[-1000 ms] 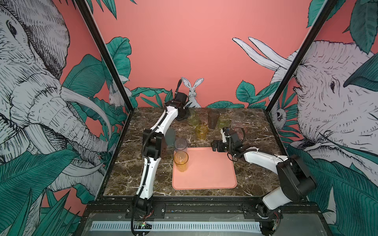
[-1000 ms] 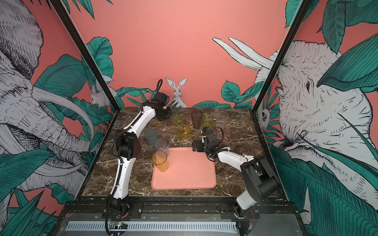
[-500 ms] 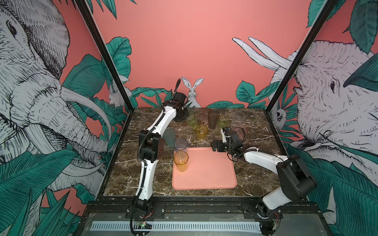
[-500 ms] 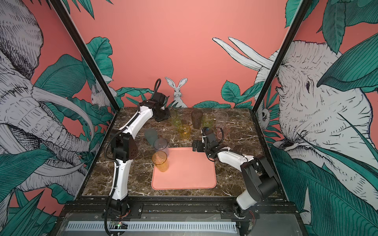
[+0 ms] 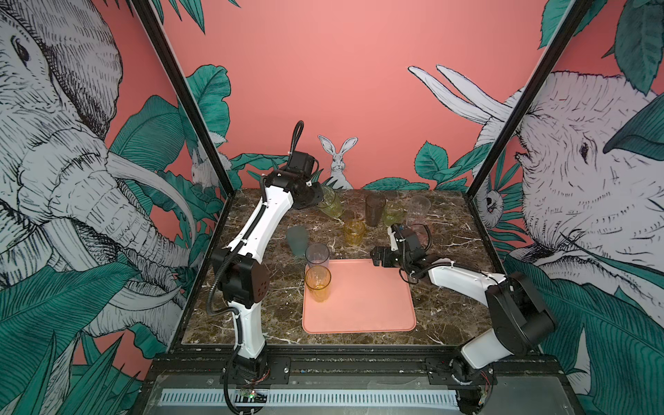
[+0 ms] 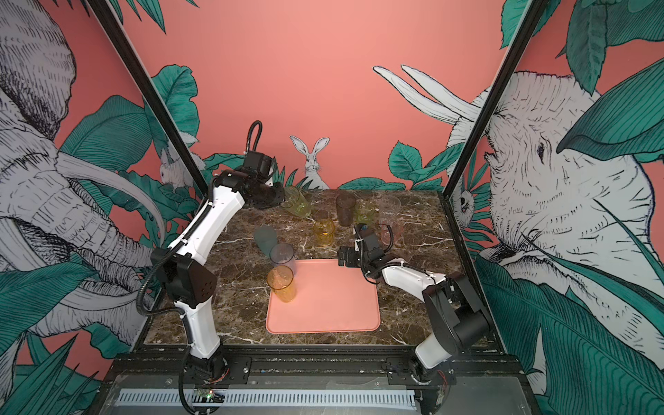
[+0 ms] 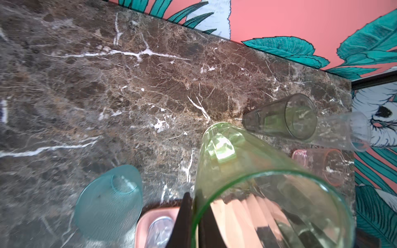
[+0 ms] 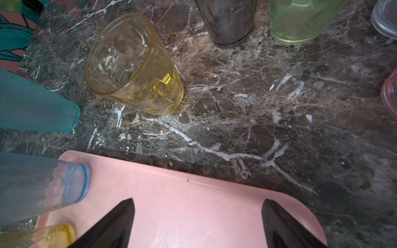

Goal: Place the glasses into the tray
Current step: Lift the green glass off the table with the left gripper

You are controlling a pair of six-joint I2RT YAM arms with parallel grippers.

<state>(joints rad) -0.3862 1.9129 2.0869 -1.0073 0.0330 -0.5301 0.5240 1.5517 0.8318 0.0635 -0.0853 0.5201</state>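
Observation:
My left gripper (image 5: 317,198) (image 7: 194,206) is shut on the rim of a tall yellow-green glass (image 5: 330,206) (image 7: 247,171), held tilted above the table's back. The salmon-pink tray (image 5: 363,301) (image 8: 193,204) lies at the front middle. Along its left side stand a tall amber glass (image 5: 318,284) and a tall clear glass (image 5: 317,255). My right gripper (image 5: 376,259) (image 8: 197,204) hangs open and empty over the tray's far edge. On the table are a frosted teal glass (image 5: 297,239), a short amber glass (image 5: 354,233) (image 8: 133,64), and a smoky grey glass (image 5: 375,210).
At the back right stand a short green glass (image 5: 393,213), a tall clear glass (image 5: 418,210) and a short pink glass (image 7: 322,165), close behind my right wrist. Printed walls and black frame posts close in the marble table (image 5: 280,309).
The left arm has pulled back a little to the left with the yellow-green glass, which now leans over. The right arm has stayed still.

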